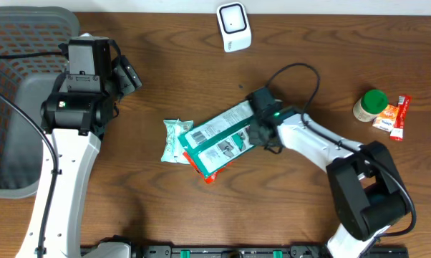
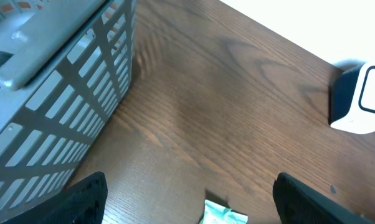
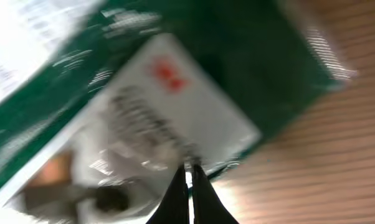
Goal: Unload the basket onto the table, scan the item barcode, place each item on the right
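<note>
Right end effector (image 1: 260, 131) closed, atop green packet (image 1: 217, 136)

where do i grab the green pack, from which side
Its right end, from the right: the green pack lies flat and thin, and that end is clear of the orange packet and wipes pack. The right gripper is shut on it there.

No text can be read: the print on the green package (image 3: 175, 112) is blurred throughout.
</note>
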